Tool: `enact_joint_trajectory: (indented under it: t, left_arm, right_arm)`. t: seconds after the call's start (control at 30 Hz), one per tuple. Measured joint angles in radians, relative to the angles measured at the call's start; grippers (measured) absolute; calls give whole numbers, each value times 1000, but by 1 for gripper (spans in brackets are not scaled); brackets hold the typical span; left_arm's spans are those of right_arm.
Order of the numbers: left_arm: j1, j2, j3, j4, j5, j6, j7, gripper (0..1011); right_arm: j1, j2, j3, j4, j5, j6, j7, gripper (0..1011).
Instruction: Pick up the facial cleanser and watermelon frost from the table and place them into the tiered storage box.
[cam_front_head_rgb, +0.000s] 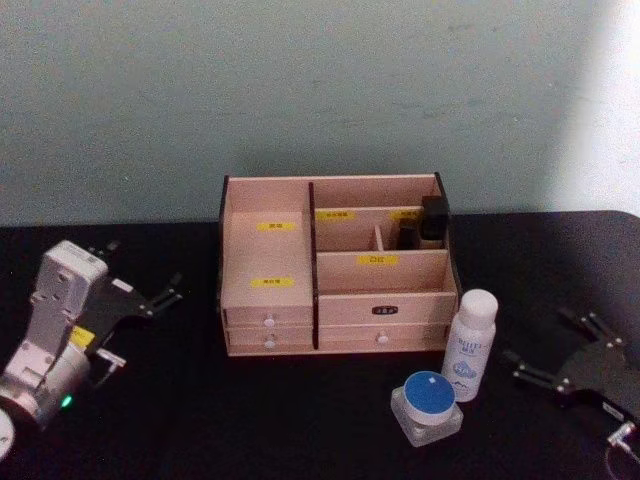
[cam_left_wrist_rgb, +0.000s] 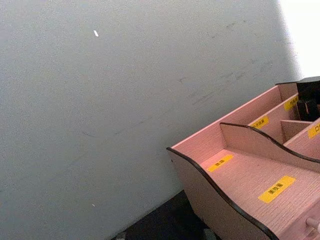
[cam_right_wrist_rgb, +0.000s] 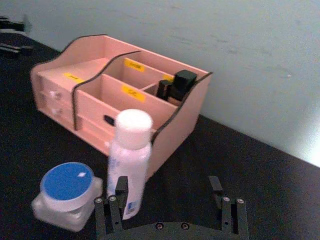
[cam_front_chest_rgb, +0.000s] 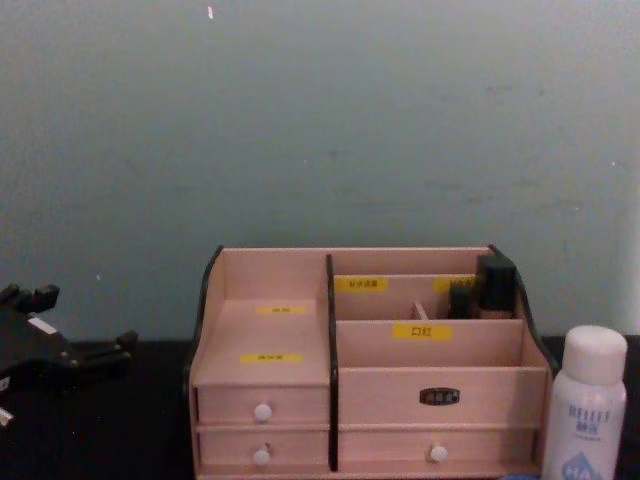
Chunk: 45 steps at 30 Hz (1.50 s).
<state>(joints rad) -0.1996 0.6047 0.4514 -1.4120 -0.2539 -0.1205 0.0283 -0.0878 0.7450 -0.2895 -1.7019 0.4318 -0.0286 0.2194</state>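
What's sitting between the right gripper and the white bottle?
Nothing: in the head view, just bare table separates the right gripper from the white bottle.

Counted on the black surface (cam_front_head_rgb: 300, 420): one tall white cylindrical bottle (cam_front_head_rgb: 469, 345) with rounded cap and blue lettering; one squat clear round jar (cam_front_head_rgb: 427, 407) with flat blue lid; one light wooden tiered organiser (cam_front_head_rgb: 270, 255) with dark side edges.

Tallied on the organiser: five yellow labels (cam_front_head_rgb: 277, 282); three white drawer knobs (cam_front_head_rgb: 268, 320), two at the left, one at the right; one small dark plate (cam_front_head_rgb: 385, 311) on the right front.

Found in its rear right compartment: two dark upright items (cam_front_head_rgb: 432, 218), kind not determinable.

Robot grippers: two, left gripper (cam_front_head_rgb: 140, 328) and right gripper (cam_front_head_rgb: 552, 342).
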Motion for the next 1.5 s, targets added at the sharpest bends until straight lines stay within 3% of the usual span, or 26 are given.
enact_joint_trajectory:
  t: [0.23, 0.43, 0.6, 1.03, 1.5]
  left_arm:
    - [0, 0, 0, 0, 0, 0, 0, 1001]
    - [0, 0, 0, 0, 0, 0, 0, 1001]
    - [0, 0, 0, 0, 0, 0, 0, 1001]
    - [0, 0, 0, 0, 0, 0, 0, 1001]
    - [0, 0, 0, 0, 0, 0, 0, 1001]
  right_arm:
    - [-40, 17, 22, -45, 37, 27, 55, 1002]
    - [-33, -5, 25, -49, 77, 73, 101, 1002]
    - [-7, -29, 14, -40, 83, 115, 119, 1002]
    - [91, -111, -22, 36, 11, 145, 136, 1002]
    - [142, -173, -22, 98, -23, 143, 170, 1002]
